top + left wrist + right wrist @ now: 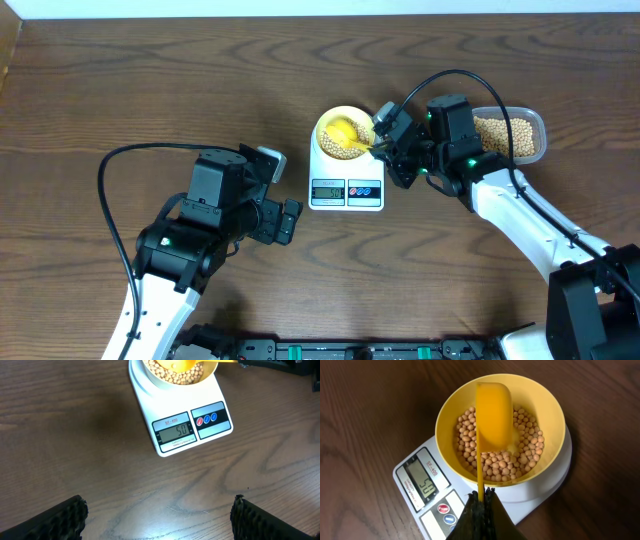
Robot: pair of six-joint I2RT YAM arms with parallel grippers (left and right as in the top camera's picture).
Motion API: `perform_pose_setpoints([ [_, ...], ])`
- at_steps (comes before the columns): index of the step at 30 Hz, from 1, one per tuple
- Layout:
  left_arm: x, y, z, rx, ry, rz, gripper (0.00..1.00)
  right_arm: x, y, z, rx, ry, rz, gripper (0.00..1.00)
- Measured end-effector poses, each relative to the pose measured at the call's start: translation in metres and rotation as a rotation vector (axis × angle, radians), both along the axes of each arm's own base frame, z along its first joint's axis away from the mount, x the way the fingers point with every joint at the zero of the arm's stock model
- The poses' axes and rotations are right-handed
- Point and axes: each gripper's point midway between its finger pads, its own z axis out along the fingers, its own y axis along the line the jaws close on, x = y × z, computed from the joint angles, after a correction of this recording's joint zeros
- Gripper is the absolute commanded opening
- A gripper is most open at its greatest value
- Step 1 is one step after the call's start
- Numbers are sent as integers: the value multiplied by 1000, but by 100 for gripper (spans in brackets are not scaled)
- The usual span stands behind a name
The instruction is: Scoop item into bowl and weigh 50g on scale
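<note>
Beans (520, 455) in bowl (322, 124) on scale (150, 395); 50 displayed (175, 433), target judged met. Scoop (494, 410) is pinched by the closed right gripper (383, 143) at bowl's 3 o'clock; withdrawal remains. Left gripper (158, 510) spread wide, empty.

Dark wooden table (100, 80), white scale (346, 175) on it, clear container (538, 118) nearby
</note>
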Motion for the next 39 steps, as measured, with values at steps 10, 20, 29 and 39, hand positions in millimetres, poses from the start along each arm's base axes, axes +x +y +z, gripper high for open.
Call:
perform_pose_setpoints([
  [10,0,0,0,0,0,0,94,5,-6,-3,-27,-6,-36,1],
  [20,0,0,0,0,0,0,94,10,-9,-3,-48,-27,-58,1],
  [29,0,0,0,0,0,0,93,4,2,-9,-55,-14,-29,1],
  [39,0,0,0,0,0,0,94,-2,2,-13,-61,13,-18,1],
])
